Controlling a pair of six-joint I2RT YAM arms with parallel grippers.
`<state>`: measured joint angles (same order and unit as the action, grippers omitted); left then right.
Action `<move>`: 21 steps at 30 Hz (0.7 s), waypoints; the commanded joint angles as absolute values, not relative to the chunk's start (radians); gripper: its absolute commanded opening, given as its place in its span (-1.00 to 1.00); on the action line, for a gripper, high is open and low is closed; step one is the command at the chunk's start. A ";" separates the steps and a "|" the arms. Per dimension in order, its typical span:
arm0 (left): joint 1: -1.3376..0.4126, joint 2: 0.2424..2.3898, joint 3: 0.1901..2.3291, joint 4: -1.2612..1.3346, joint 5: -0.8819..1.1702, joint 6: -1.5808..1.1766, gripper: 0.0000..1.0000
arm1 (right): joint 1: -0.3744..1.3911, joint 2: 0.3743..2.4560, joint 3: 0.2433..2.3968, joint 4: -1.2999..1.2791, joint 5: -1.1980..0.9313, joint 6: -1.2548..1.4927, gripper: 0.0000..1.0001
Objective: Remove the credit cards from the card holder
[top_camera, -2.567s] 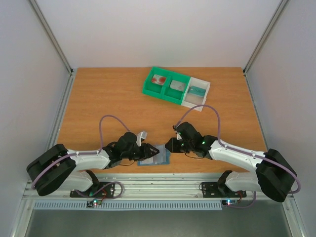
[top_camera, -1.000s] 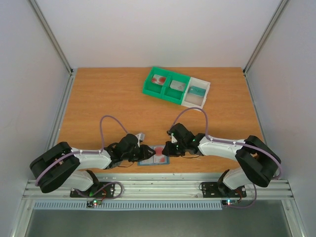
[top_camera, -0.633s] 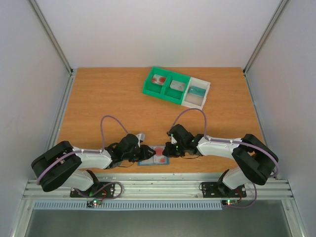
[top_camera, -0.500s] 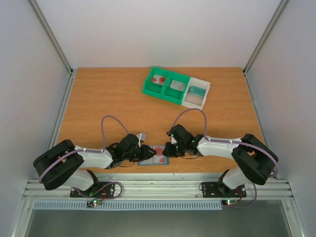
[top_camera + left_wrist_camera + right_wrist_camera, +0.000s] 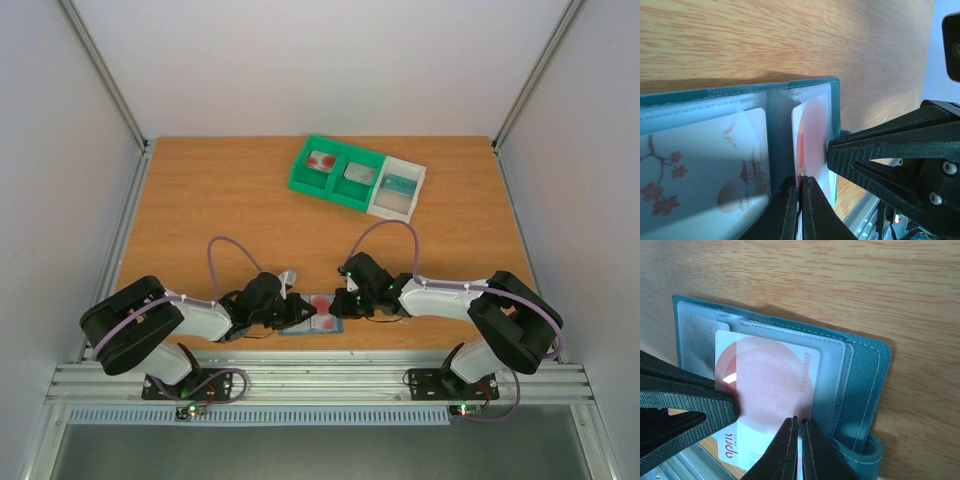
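The blue-grey card holder (image 5: 296, 327) lies spread open at the table's near edge, and its teal cover (image 5: 865, 390) shows in the right wrist view. From its clear sleeve a white credit card with a red disc (image 5: 770, 385) (image 5: 812, 125) pokes out sideways. My left gripper (image 5: 799, 186) (image 5: 303, 312) is shut on that card's edge. Opposite it, my right gripper (image 5: 800, 421) (image 5: 337, 305) is shut on the rim of the clear sleeve. A second white card with red blossoms (image 5: 700, 165) sits in the other sleeve.
At the back stands a green tray (image 5: 300, 180) holding a white-and-red card (image 5: 322, 161) and a grey card (image 5: 359, 172). Its white compartment (image 5: 412, 170) holds a teal card (image 5: 398, 186). The metal rail (image 5: 320, 385) runs just below the holder.
The holder, already open earlier, now lies with the red-disc card showing. Over the last second both grippers have closed, the left one on the card, and the left arm's elbow has shifted right.
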<state>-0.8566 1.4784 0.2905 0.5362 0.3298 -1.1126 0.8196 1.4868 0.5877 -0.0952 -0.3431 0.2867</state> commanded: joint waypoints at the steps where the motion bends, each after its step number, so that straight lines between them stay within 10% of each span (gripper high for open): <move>1: -0.858 1.480 0.272 0.599 0.319 -1.111 -0.92 | 0.831 1.503 0.565 -0.123 -0.322 0.279 -0.91; 21: -0.841 1.332 0.247 0.452 0.262 -1.103 -0.96 | 0.831 1.516 0.569 -0.141 -0.298 0.276 -0.91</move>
<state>-0.8471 1.3952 0.2600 0.5171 0.3103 -1.1244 0.8200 1.4933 0.5873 -0.0849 -0.3328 0.2867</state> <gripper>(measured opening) 0.023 0.045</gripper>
